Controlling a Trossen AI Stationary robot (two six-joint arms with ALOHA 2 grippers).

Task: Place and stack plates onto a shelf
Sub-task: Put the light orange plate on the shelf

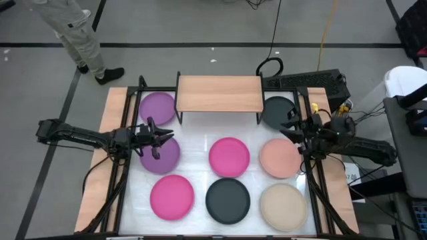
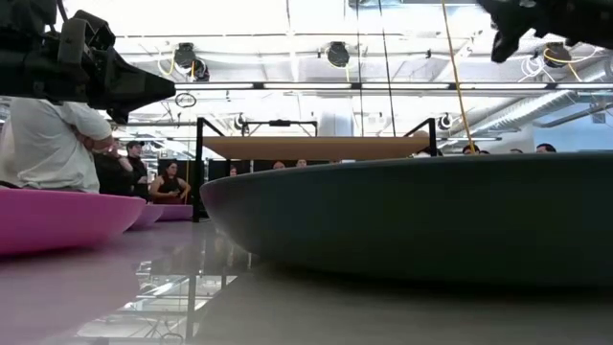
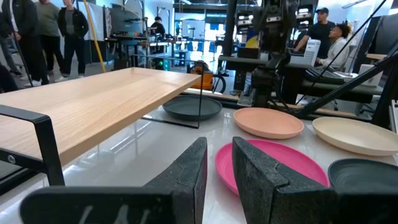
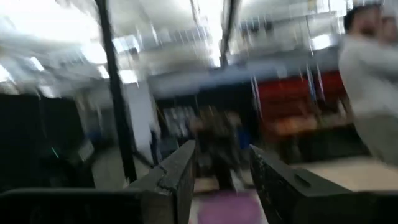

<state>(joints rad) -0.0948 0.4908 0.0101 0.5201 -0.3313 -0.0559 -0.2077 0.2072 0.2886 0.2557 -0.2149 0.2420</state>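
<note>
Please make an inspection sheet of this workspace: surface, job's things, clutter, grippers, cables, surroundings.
Surface: glossy white table top, wooden side strips.
Job's things: light-wood shelf on black legs, bare; eight round matte plates on the table, none stacked, among them the purple plate, salmon plate and beige plate.
Clutter: nothing seen.
Grippers: left gripper open above the purple plate; right gripper open beside the salmon plate.
Cables: black cable loop behind the shelf.
Surroundings: a person's legs near the table.

Eight plates lie flat around the bare wooden shelf [image 1: 219,93]: purple plate [image 1: 157,107] left, black plate [image 1: 278,111] right, six in front.
</note>
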